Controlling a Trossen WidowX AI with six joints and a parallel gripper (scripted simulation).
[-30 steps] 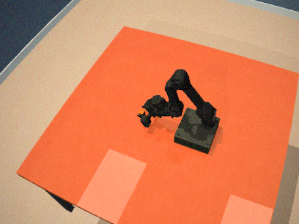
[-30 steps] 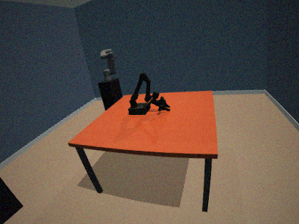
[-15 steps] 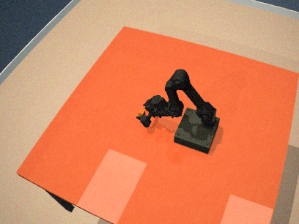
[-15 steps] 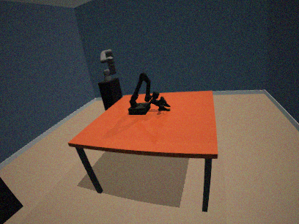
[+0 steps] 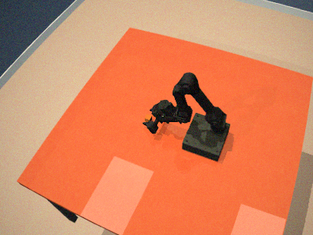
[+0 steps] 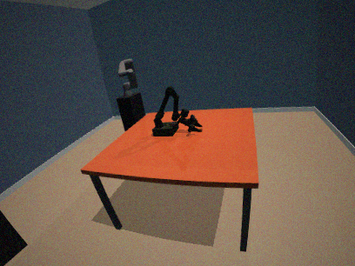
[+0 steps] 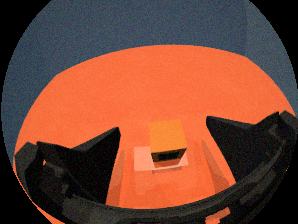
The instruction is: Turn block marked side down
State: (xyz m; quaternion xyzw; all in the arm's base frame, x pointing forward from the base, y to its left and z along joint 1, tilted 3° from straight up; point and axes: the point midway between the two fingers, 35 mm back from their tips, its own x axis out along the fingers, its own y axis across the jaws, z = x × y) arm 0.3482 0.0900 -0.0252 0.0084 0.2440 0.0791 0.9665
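The orange block is between the spread fingers, touching neither in the wrist view. A plain orange face shows on top. Its dark marked side shows as a thin, foreshortened strip low on the face towards the wrist camera. I cannot tell whether the block lies flat or stands tilted. My gripper is open and empty, low over the table, with a finger on each side of the block. In the exterior view the block cannot be made out, and its underside is hidden.
The orange table bears the arm's dark square base, close to the gripper. Pale light patches lie on the tabletop. Another robot arm stands on a black pedestal behind the table.
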